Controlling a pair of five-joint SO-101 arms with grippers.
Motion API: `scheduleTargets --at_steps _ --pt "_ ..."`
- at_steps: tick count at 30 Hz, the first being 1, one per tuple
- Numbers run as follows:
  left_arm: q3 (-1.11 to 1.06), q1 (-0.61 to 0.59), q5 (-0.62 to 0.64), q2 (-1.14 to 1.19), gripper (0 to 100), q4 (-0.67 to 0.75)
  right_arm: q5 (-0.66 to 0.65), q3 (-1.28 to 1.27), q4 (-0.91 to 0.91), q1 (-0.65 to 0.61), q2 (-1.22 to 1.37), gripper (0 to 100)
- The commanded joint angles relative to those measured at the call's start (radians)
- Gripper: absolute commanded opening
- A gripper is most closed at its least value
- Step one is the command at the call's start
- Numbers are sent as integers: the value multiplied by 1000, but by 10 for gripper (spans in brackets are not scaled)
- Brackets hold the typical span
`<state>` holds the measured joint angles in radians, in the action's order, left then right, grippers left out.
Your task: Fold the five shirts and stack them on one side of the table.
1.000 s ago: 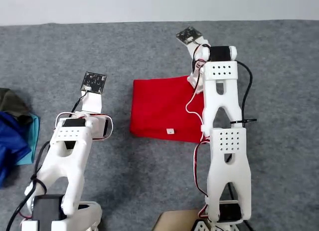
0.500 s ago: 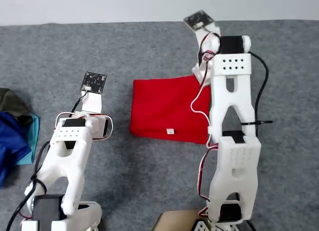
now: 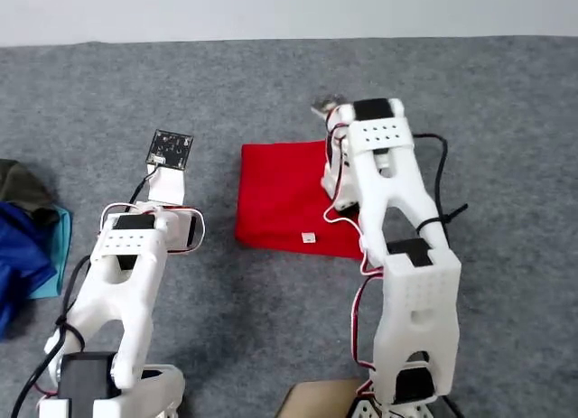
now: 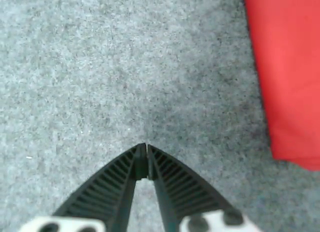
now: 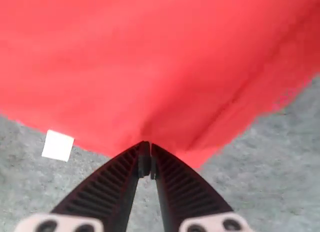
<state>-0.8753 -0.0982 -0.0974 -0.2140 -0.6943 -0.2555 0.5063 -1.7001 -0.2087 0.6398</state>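
Red shirt (image 3: 284, 197) folded flat mid-table on grey mat (image 3: 226, 84). Right gripper (image 5: 145, 159) closed, tips at shirt edge. Left gripper (image 4: 146, 159) closed, empty, over mat beside shirt. Shirt pile (image 3: 23, 242) at left edge.

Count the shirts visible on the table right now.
4. The red shirt lies at centre; the dark green shirt, blue shirt and teal shirt are heaped at the high view's left edge. The heap is cut off there, so another may be hidden.

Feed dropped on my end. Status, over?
Left gripper shut over grey felt table. Right gripper shut on folded red cloth shirt. Blue, teal and dark shirts heaped at table's left edge. Nothing in the way.
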Motion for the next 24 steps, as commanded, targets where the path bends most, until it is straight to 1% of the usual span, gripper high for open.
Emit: scheduleTargets --at_steps 1,8,17,24 --pt "4 8 9 -38 6 18 11 6 -54 -4 10 9" --pt "4 8 9 -38 6 18 9 -2 -96 -2 19 9" --pt "4 8 9 -37 6 18 8 -118 -96 -1 16 9" --pt "4 8 9 -37 6 18 3 -133 -94 -22 -148 9"
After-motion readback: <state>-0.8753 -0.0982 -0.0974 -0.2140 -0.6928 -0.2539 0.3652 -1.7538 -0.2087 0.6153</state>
